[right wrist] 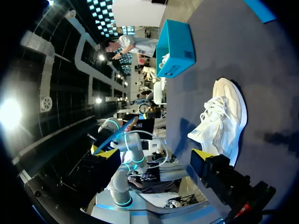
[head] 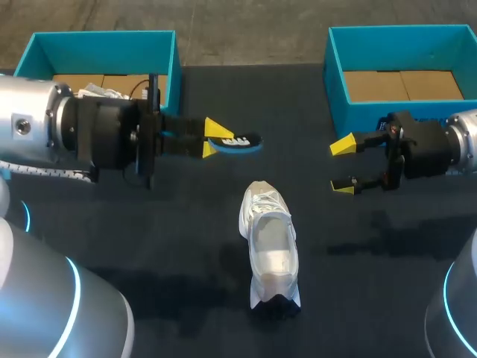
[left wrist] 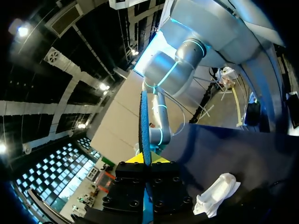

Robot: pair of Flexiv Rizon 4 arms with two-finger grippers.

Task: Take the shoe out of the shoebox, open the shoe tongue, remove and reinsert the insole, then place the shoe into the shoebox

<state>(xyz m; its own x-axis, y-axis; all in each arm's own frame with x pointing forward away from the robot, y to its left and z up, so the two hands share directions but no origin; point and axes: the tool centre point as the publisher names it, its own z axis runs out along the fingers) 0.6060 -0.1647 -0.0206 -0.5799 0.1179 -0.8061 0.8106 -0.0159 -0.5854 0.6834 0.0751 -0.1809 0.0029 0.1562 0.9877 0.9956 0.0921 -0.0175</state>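
Head view is showing the left gripper (head: 213, 139) pinching the insole (head: 240, 140), while the right gripper (head: 343, 165) is hanging spread wide, empty.

matt white mesh shoe (head: 271, 246), dark cloth table (head: 186, 283), cardboard shoebox (head: 402, 71)

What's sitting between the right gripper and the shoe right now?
Nothing: the head view shows only bare dark table between the open right gripper and the white shoe. The insole is off in the left gripper.
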